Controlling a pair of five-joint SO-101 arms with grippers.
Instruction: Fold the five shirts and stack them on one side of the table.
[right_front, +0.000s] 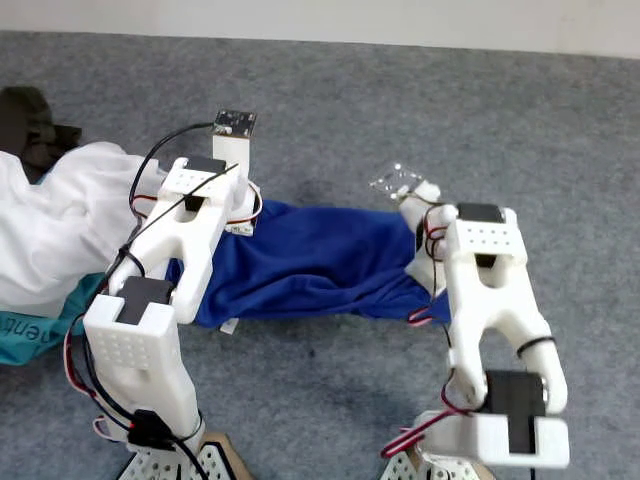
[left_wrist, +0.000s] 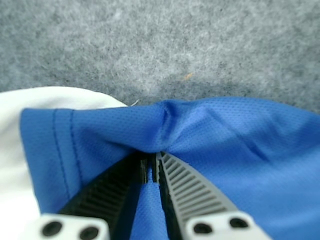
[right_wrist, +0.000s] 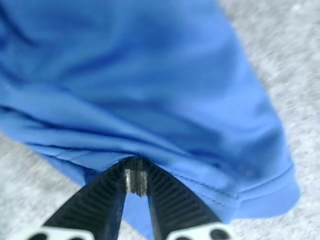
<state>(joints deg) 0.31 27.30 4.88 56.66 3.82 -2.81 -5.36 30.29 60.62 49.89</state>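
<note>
Grey, felt-like table top (right_front: 400, 100) seen from above, both arms mounted at the near edge. Observed: the blue shirt (right_front: 320, 262) lies rumpled lengthwise across the middle of the table, spanning from one arm to the other. The left arm (right_front: 165, 270) reaches forward from its base and leans slightly inward, wrist bent down over the shirt's left end. The left gripper (left_wrist: 151, 162) has its jaws pressed together on a pinch of blue fabric, which bunches into a small ridge at the tips; a stitched hem runs just beside the pinch. The right arm (right_front: 490, 290) reaches forward in a similar way, wrist tipped down at the shirt's right end. The right gripper (right_wrist: 135, 175) has its jaws closed on the shirt's edge, near a hemmed corner. A white shirt (right_front: 60, 220) is heaped at the left edge of the table, and the blue shirt's left end overlaps it. A teal shirt (right_front: 40, 325) pokes out from under the white one on the near side. A dark garment (right_front: 30, 125) sits at the far left, behind the white heap.
</note>
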